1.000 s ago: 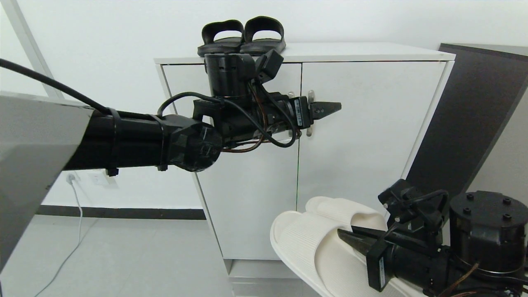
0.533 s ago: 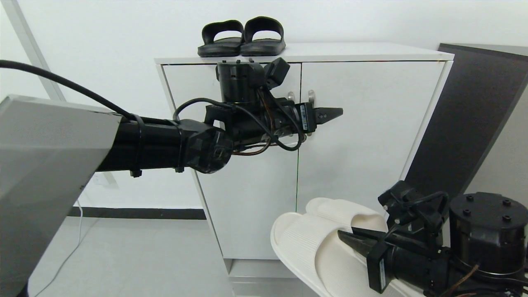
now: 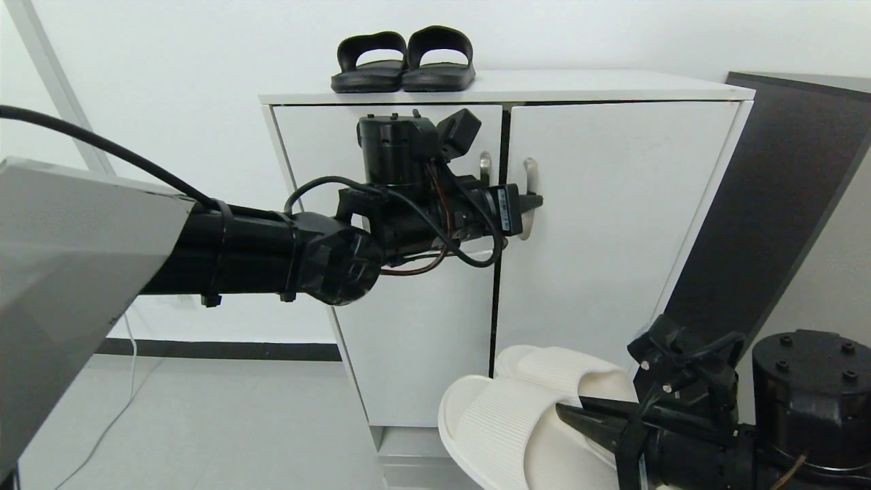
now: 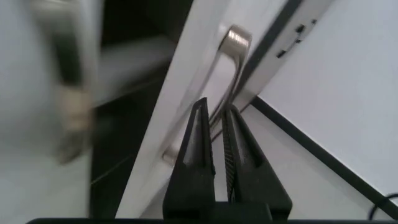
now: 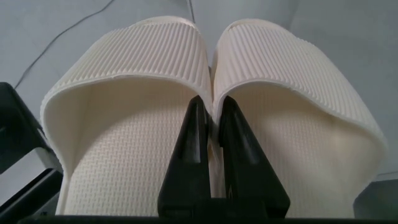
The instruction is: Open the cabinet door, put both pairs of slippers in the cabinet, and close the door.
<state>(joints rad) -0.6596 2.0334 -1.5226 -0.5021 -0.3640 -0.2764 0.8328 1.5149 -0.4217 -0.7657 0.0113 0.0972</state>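
Left jaws clasp handle [image 3: 530, 173], right jaws slippers [image 3: 500, 416].

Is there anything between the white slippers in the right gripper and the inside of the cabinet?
Yes. The left door is shut; the right door stands only a crack open, with the left gripper shut on its handle. The white slippers in the right gripper hang low before both doors.

left gripper [image 3: 534, 201]: raised, outstretched forward, jaws clamped | right gripper [image 3: 568, 412]: low, angled leftward, jaws clamped
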